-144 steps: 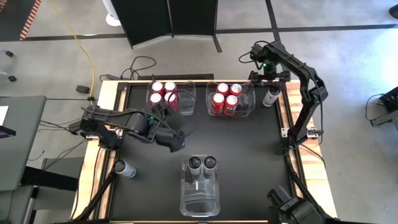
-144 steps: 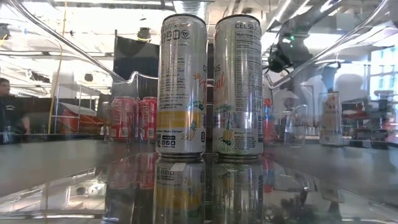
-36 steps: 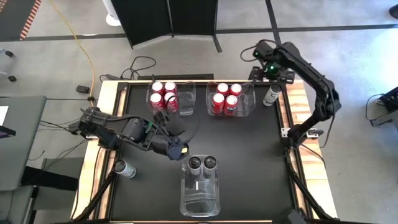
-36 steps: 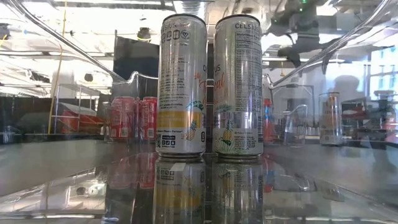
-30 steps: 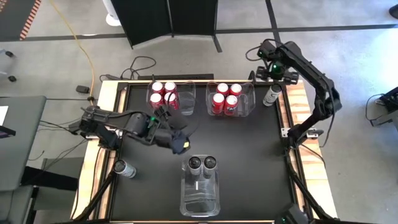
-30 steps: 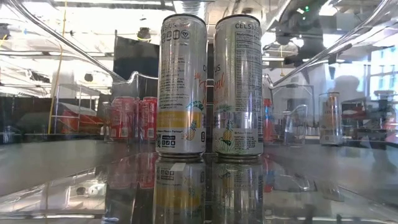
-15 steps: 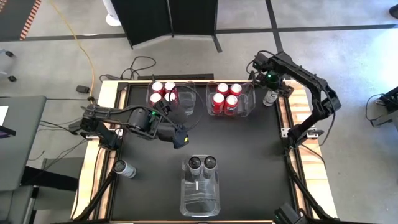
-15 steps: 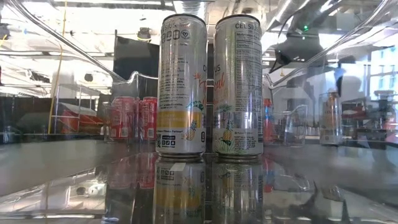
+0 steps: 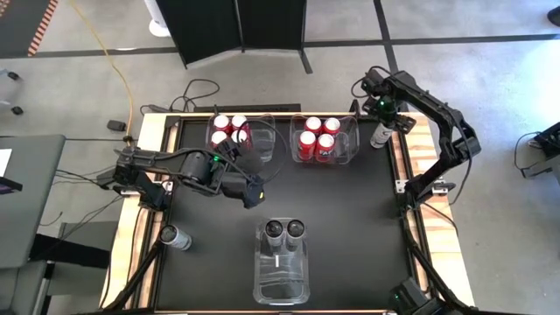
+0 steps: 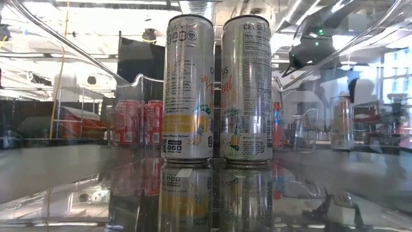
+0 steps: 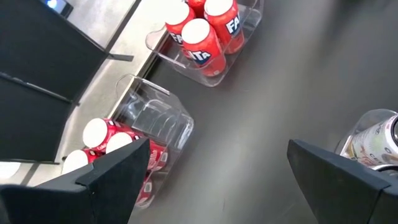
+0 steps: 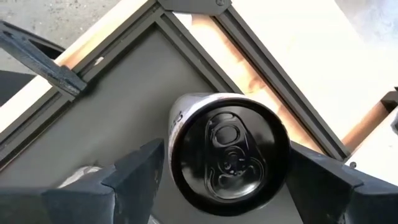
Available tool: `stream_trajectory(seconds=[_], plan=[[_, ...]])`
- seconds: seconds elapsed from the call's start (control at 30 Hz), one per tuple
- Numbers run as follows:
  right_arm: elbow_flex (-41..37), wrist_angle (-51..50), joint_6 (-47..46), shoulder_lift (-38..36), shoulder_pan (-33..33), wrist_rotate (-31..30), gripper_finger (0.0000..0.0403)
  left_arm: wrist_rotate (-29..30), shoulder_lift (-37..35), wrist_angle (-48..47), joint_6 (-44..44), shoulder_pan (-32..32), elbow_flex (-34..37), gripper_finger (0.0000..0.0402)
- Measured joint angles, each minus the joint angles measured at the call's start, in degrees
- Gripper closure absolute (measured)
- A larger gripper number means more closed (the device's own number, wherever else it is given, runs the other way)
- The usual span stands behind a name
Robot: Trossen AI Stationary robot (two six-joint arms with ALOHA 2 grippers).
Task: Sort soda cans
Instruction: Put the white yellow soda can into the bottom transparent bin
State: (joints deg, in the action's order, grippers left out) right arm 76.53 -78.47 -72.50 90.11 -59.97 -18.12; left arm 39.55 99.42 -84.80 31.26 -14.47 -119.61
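arms (image 9: 188, 168): dark, jointed | green lights | black cables

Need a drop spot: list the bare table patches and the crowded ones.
Bare: mat between red-can bins and front bin, and either side of that bin. Crowded: back edge with both red-can bins, right gripper over corner can.

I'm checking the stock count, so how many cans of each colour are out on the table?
Red cans: 8
Silver cans: 4
Total: 12 cans
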Motion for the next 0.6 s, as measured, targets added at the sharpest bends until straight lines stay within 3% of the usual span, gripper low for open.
stream_trajectory(seconds=[0.33, 0.6], plan=[[0.0, 0.9, -0.9, 0.0, -0.1, -1.7, 0.0078, 0.0, 0.0, -0.5, -0.4, 0.0, 0.0, 0.0026], [0.0, 1.1, -1.9, 0.0, -0.1, -2.2, 0.0122, 0.0, 0.0, -0.8, 0.0, 0.0, 0.0, 0.0026]])
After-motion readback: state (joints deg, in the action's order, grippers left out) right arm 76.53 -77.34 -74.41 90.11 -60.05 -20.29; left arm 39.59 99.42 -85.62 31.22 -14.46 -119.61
